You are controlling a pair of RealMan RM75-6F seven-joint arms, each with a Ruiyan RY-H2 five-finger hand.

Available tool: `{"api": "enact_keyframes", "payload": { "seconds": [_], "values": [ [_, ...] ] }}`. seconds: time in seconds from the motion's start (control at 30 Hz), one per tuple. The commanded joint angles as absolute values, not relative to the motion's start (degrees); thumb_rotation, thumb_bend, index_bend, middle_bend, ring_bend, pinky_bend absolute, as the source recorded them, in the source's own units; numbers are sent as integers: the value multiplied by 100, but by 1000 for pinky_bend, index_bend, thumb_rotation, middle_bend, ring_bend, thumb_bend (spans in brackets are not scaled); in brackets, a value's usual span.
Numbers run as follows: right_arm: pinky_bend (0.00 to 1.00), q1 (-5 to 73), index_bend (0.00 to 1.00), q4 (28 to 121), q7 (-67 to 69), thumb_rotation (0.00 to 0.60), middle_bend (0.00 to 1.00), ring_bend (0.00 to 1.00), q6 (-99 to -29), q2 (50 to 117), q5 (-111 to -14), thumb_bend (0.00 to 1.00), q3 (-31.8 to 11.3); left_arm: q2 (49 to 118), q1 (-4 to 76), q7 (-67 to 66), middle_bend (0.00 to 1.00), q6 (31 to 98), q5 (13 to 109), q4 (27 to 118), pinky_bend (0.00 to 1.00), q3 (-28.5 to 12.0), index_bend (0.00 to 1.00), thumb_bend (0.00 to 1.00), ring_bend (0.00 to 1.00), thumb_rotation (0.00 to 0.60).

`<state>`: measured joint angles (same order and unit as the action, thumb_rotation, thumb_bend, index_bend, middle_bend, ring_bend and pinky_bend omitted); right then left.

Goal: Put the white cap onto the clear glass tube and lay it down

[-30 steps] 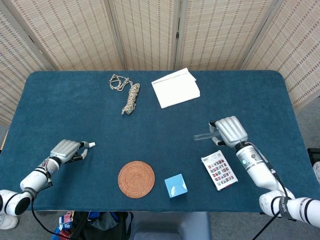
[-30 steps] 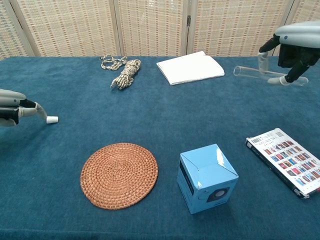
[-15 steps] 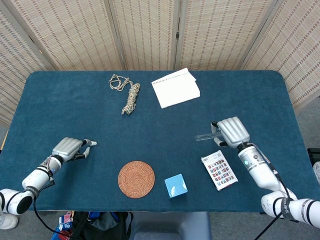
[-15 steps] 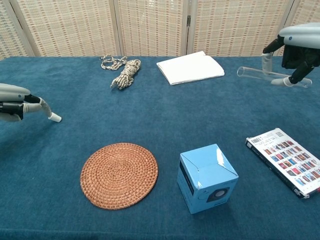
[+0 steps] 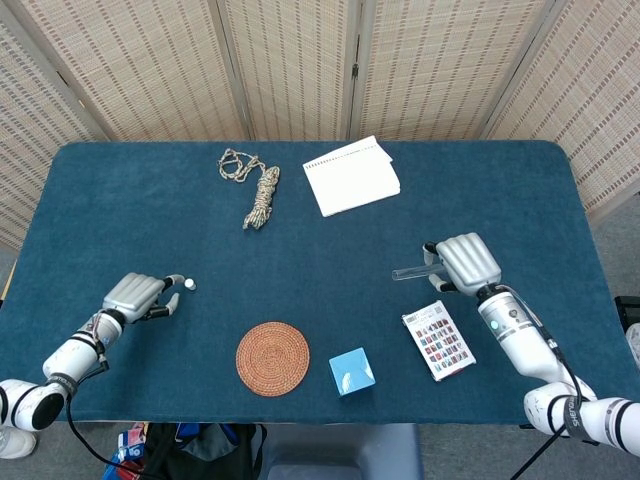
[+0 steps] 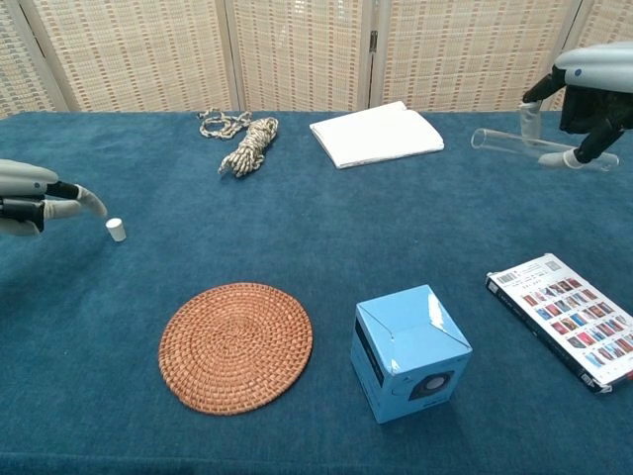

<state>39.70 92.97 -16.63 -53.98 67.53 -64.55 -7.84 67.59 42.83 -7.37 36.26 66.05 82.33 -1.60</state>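
A: Where is the cap?

B: On the blue surface at the near left, standing by itself. The left robot hand is just beside it, to its left, but not touching. Hardly any cloth shows between one fingertip and the cap in the chest view.

A: So that robot hand holds nothing?

B: Nothing. Its fingers are loosely curled and slightly parted, pointing right toward the cap.

A: And the tube?

B: On the right side, lying roughly level, its open end pointing left. The right robot hand grips it from above, fingers wrapped down around the right part of it. In the chest view it is up off the surface.

A: Cap and tube are far from each other, then.

B: Well apart, at opposite sides of the surface.

A: What else lies there?

B: A round woven mat at the near middle, with a small blue box just to its right. A card of printed colour squares sits near the right forearm. At the far side there is a bundle of rope and, to its right, a white notebook.
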Motion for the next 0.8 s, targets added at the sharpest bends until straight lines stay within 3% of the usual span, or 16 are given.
{"api": "enact_keyframes", "payload": {
  "seconds": [0.03,0.13,0.23,0.27,0.3,0.37,0.43,0.53,0.63,0.8],
  "values": [
    [1000,3961,841,9296,-1658,600,1000,1000,-5410,6751,-6469,783,-787,6717,4225,-786,940,3833,6586,8283,937,-195,136,527,923,10],
    [1000,3945,841,9311,-1649,600,1000,1000,-5420,6736,-6486,783,-785,6737,4111,-719,895,4197,6676,8283,928,-279,127,514,862,37],
    [1000,3930,841,9331,-1642,600,1000,1000,-5437,6720,-6503,784,-788,6777,4004,-628,779,4496,6795,8246,886,-335,118,488,750,166],
    [1000,3924,841,9341,-1639,600,1000,1000,-5444,6715,-6512,784,-789,6792,3981,-547,706,4545,6822,8243,836,-361,117,461,693,262],
    [1000,3920,841,9347,-1638,600,1000,1000,-5446,6712,-6516,785,-788,6802,3984,-491,612,4550,6853,8218,742,-380,120,431,620,417],
    [1000,3912,841,9364,-1641,600,1000,1000,-5454,6703,-6530,785,-787,6811,4013,-377,466,4481,6901,8159,571,-399,124,407,482,580],
    [1000,3902,841,9382,-1638,600,1000,1000,-5467,6698,-6542,786,-788,6834,4044,-303,291,4446,6959,8094,357,-421,124,379,294,600],
    [1000,3882,841,9415,-1641,600,1000,1000,-5490,6681,-6560,786,-786,6911,4093,-148,125,4442,7119,7952,87,-458,134,349,124,600],
    [1000,3870,841,9453,-1655,600,1000,1000,-5499,6658,-6560,787,-788,7050,4139,-45,47,4485,7270,7740,11,-490,171,328,38,600],
    [1000,3853,841,9489,-1663,600,1000,1000,-5524,6640,-6566,788,-800,7323,4207,52,21,4555,7443,7391,0,-524,288,307,0,600]
  ]
}}
